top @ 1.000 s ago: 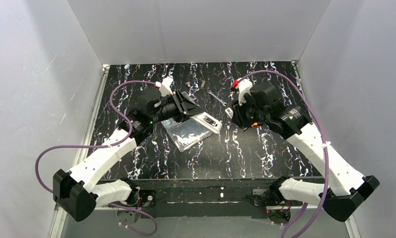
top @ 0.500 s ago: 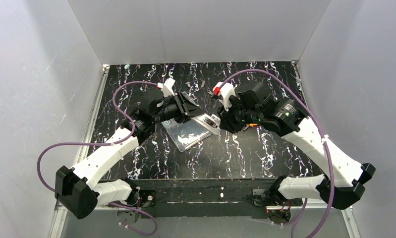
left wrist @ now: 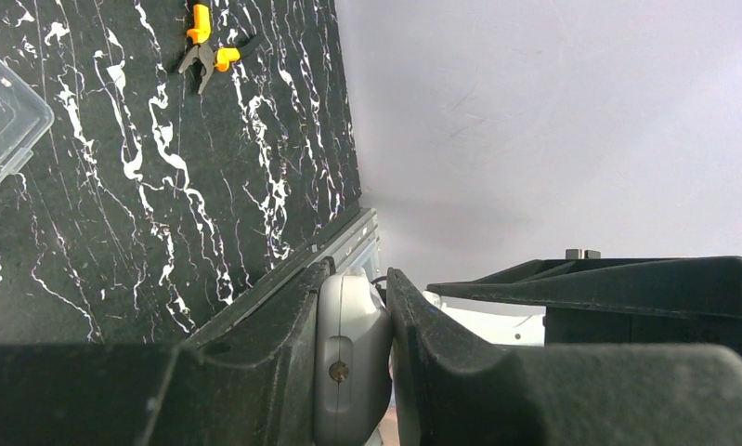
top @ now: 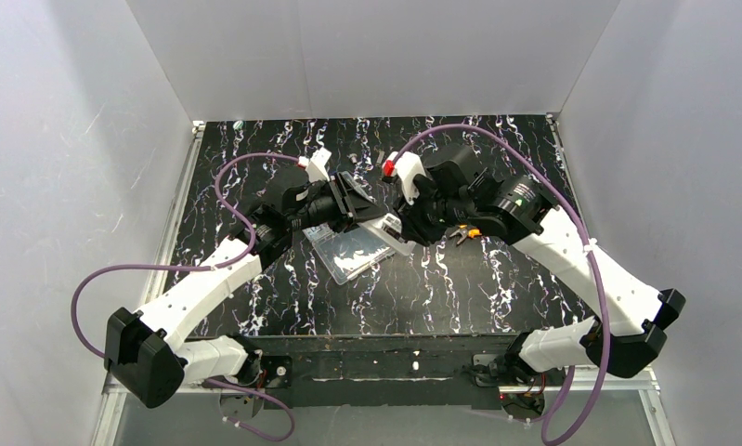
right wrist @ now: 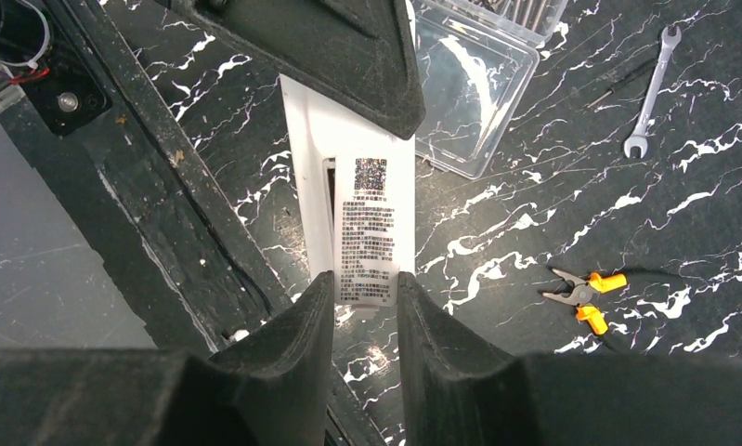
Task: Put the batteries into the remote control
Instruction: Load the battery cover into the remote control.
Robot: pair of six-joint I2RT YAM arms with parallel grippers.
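Observation:
The remote control (top: 392, 229) is slim and white, held off the table by my left gripper (top: 362, 206). In the left wrist view my left gripper (left wrist: 356, 279) is shut on the remote's edge (left wrist: 348, 372). In the right wrist view the remote (right wrist: 367, 214) shows its back with a dark slot. My right gripper (right wrist: 367, 283) is closed on the remote's white battery cover, which has a printed label, over the remote's free end. It meets the remote from the right (top: 407, 229). I cannot make out any batteries.
A clear plastic box (top: 348, 253) lies on the black marbled table under the remote, also in the right wrist view (right wrist: 478, 84). Orange-handled pliers (top: 464, 234) lie right of the grippers. A small wrench (right wrist: 650, 88) lies farther back. White walls enclose the table.
My right arm has swung left from the pliers to the remote's free end. My left gripper has kept hold of the remote and shifted slightly right.

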